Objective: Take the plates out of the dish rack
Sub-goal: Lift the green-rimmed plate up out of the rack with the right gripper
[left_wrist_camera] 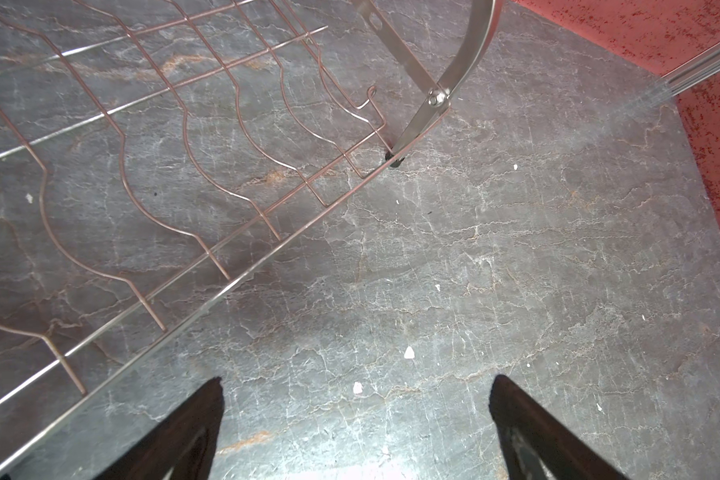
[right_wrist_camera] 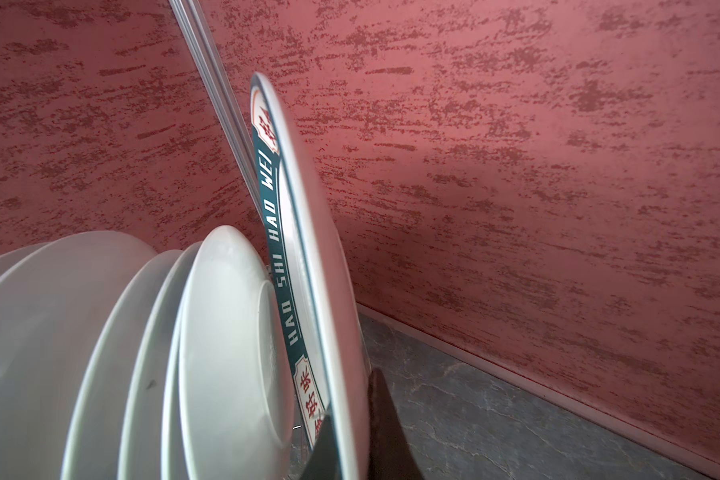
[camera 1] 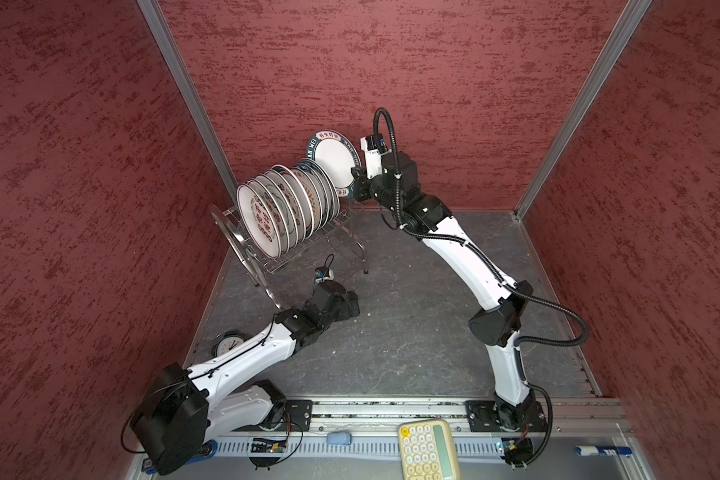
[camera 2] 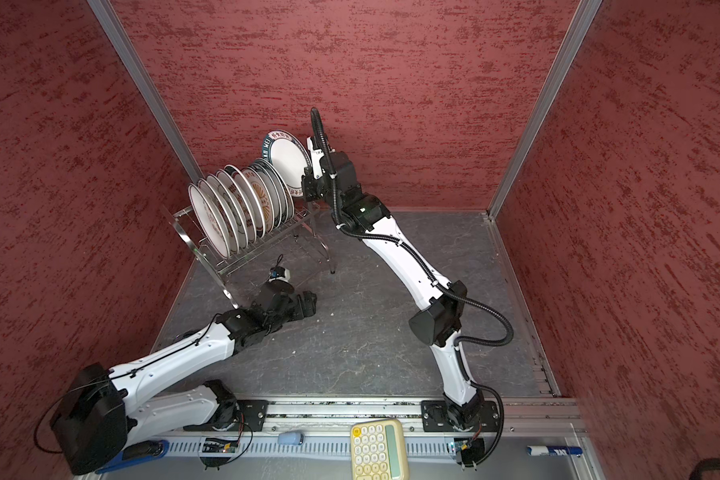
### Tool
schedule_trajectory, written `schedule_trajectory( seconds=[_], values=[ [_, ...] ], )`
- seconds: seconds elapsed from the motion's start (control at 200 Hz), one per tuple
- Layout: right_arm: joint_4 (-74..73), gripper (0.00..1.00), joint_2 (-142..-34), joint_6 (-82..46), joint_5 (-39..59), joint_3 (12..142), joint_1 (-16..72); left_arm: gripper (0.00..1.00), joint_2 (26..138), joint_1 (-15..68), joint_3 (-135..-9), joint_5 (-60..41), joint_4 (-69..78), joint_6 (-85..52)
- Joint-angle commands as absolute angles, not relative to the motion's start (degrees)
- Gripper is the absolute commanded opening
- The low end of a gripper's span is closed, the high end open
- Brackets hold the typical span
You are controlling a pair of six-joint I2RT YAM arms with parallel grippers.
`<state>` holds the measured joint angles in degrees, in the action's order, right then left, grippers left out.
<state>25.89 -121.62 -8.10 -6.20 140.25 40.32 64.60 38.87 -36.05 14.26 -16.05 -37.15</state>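
A row of white plates (camera 1: 283,212) (camera 2: 233,212) stands on edge in the upper tier of the steel wire dish rack (camera 1: 233,232) (camera 2: 184,232). My right gripper (camera 1: 355,183) (camera 2: 306,183) is shut on the lower rim of a teal-rimmed plate (camera 1: 335,160) (camera 2: 289,160), raised above the rack's far end. The right wrist view shows this plate (right_wrist_camera: 308,249) pinched between the fingers of the right gripper (right_wrist_camera: 352,399), beside the backs of the other plates (right_wrist_camera: 100,353). My left gripper (camera 1: 352,303) (camera 2: 310,301) (left_wrist_camera: 358,380) hangs open and empty over the table, by the rack's (left_wrist_camera: 466,62) lower tier.
Red walls close in the grey stone table (camera 1: 412,332) at the back and both sides, and the rack stands near the back left corner. A small black-rimmed alarm clock (camera 1: 227,343) lies behind my left arm. A yellow calculator (camera 1: 429,449) sits on the front rail.
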Motion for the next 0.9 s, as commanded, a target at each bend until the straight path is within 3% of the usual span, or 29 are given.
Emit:
schedule_trajectory(
  seconds=[0.0,0.276,0.897],
  values=[
    [23.5,0.00,-120.4,-6.7,-11.7,140.6,40.7,1.00,65.0,39.3,-36.0,15.4,-16.6,-37.6],
    [21.3,0.00,-120.7,-5.8,-17.6,140.6,40.8,0.99,65.4,39.4,-36.5,17.2,-17.6,-38.5],
    [11.7,0.00,-115.1,-7.1,-20.5,135.0,41.9,0.99,64.8,39.3,-36.8,19.1,-18.6,-40.5]
  ],
)
